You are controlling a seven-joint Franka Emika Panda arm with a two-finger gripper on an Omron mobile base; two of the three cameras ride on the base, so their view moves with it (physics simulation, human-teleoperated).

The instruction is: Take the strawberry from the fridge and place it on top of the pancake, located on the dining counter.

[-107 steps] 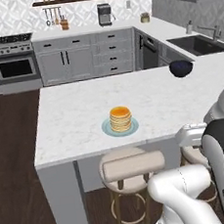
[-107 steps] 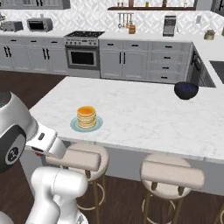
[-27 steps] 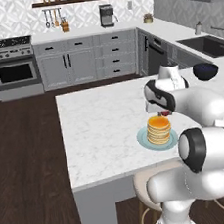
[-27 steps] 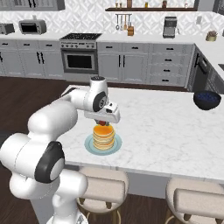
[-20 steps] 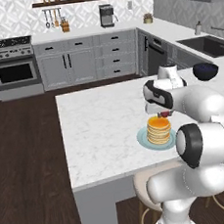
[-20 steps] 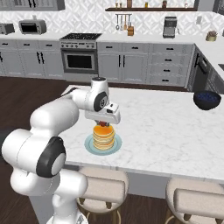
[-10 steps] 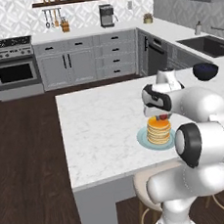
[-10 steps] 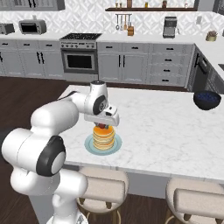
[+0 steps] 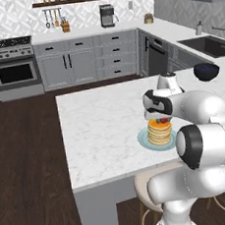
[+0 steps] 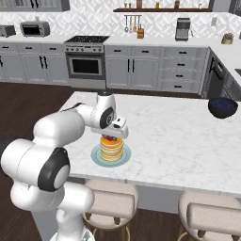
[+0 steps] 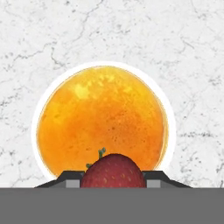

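The strawberry (image 11: 113, 171) is red with a small green stem and sits between my gripper's (image 11: 113, 177) two dark fingertips, which are shut on it. Straight below lies the pancake (image 11: 101, 121), a round golden stack glazed with orange syrup on a pale plate. In the left base view the gripper (image 9: 161, 120) hangs just over the pancake (image 9: 159, 134), with the strawberry (image 9: 161, 120) a red speck at the top of the stack. The right base view has the gripper (image 10: 110, 137) right above the pancake (image 10: 111, 149) on the dining counter (image 10: 179, 146).
A dark bowl (image 9: 206, 71) (image 10: 222, 107) stands at the far end of the dining counter. Round stools (image 10: 113, 195) line the near edge. The stove and grey cabinets (image 9: 79, 64) run along the back wall.
The gripper with the strawberry has sunk a little closer to the top of the pancake. The base has stayed put.
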